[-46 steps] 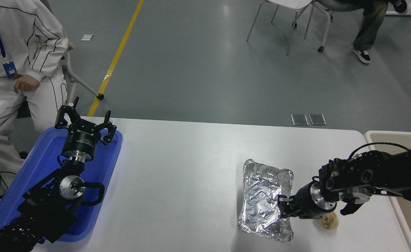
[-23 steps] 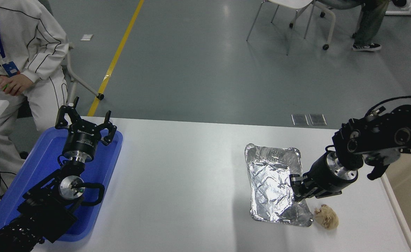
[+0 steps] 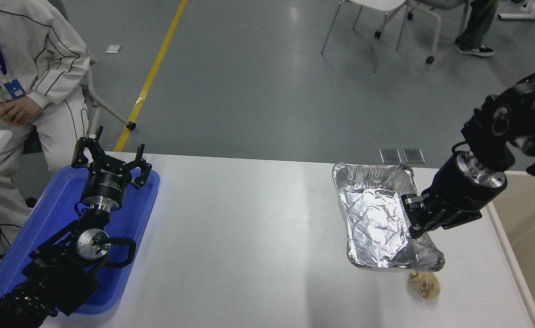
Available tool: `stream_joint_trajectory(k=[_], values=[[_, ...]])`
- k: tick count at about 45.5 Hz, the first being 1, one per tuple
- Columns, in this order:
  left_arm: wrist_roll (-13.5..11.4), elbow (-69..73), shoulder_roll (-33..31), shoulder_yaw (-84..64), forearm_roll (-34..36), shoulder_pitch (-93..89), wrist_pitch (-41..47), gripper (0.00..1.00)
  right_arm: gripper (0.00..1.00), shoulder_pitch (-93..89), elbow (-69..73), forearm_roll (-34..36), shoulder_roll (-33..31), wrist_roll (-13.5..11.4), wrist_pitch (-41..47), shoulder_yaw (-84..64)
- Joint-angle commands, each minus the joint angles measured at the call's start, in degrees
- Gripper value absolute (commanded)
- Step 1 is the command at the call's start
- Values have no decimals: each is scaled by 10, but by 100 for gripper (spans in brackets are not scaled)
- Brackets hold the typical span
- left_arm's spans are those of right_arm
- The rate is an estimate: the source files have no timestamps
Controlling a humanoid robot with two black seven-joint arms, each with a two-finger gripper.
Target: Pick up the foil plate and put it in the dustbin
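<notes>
The shiny crinkled foil plate [image 3: 377,218] hangs above the right part of the white table [image 3: 249,237], held by its right rim. My right gripper [image 3: 411,218] is shut on that rim, its arm coming in from the right edge. The beige dustbin [image 3: 529,218] shows at the right edge, partly behind the arm. My left gripper [image 3: 110,159] is open and parked over the blue tray at the lower left.
A flat blue tray [image 3: 44,237] lies at the table's left end. A small crumpled tan paper ball [image 3: 424,284] lies on the table just below the plate. A person in white sits at the upper left. Chairs stand on the floor beyond.
My right gripper has lifted the foil plate off the table and carried it up and to the right, toward the dustbin. The paper ball stayed put. The left arm has not moved.
</notes>
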Motion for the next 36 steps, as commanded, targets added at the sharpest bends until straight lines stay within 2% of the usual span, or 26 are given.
stream_joint_trajectory(k=[1,36], values=[[0,0,0,0,0,0,0,100,0,82,2,0,-11,0,27,-9],[0,0,0,0,0,0,0,100,0,145,-4,-1,-31,0,27,-118]])
